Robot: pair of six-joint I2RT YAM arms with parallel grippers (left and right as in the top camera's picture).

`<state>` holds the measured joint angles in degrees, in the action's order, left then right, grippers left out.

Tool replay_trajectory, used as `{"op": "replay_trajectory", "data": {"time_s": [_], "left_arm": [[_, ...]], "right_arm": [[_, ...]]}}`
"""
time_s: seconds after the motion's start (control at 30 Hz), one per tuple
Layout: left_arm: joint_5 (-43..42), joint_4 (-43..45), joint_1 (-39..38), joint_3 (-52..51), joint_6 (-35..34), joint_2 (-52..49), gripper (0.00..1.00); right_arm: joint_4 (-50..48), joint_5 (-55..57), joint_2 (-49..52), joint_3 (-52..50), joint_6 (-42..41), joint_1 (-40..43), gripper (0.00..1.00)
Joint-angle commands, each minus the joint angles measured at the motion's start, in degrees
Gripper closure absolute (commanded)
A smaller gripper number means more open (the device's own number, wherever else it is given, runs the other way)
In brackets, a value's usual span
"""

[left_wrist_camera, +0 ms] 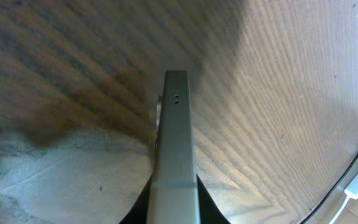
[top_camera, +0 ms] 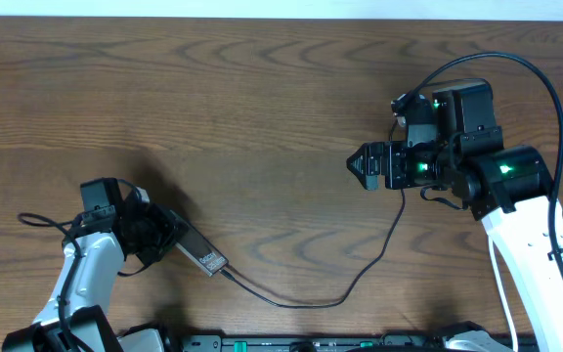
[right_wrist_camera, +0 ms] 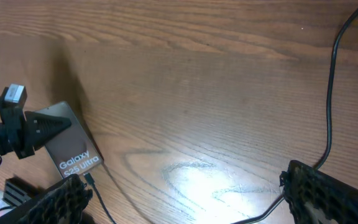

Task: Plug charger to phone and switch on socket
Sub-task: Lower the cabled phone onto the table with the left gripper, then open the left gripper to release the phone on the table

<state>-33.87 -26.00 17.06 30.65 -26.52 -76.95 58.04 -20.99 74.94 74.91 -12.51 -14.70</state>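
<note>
The phone [top_camera: 201, 257] is bronze-brown with white "Galaxy" lettering and is at the lower left. My left gripper [top_camera: 169, 242] is shut on it. In the left wrist view its thin edge [left_wrist_camera: 176, 137] juts out from between the jaws [left_wrist_camera: 174, 214]. The right wrist view shows its back [right_wrist_camera: 73, 152]. The charger cable [top_camera: 360, 279] runs from the phone's end [right_wrist_camera: 89, 181] across the table and up to the right arm. Its tip meets the phone's bottom edge. My right gripper [top_camera: 362, 164] is open and empty above bare wood [right_wrist_camera: 182, 186]. The socket is out of view.
A wooden table [top_camera: 262, 108] fills the views. A black rail [top_camera: 291, 344] runs along the front edge. The right arm's thick black cable [top_camera: 545, 88] loops above it. A small white piece on a white cable [left_wrist_camera: 355, 186] shows at the right edge of the left wrist view.
</note>
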Motion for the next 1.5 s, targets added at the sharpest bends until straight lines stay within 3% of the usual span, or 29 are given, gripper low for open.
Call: {"op": "replay_trajectory", "data": {"time_s": [0.0, 1.13, 1.33, 1.47], "left_arm": [[0.46, -1.29, -0.17, -0.44, 0.90, -0.22, 0.93], [0.04, -2.69, -0.17, -3.98, 0.79, -0.22, 0.92], [0.07, -2.71, -0.17, -3.98, 0.81, -0.22, 0.70], [0.07, -2.99, -0.17, -3.98, 0.81, -0.22, 0.68]], "right_arm": [[0.07, 0.09, 0.07, 0.35, 0.81, -0.02, 0.01], [0.55, 0.11, 0.07, 0.33, 0.81, -0.02, 0.01], [0.55, 0.11, 0.07, 0.35, 0.81, -0.02, 0.01], [0.55, 0.11, 0.07, 0.33, 0.81, -0.02, 0.01]]}}
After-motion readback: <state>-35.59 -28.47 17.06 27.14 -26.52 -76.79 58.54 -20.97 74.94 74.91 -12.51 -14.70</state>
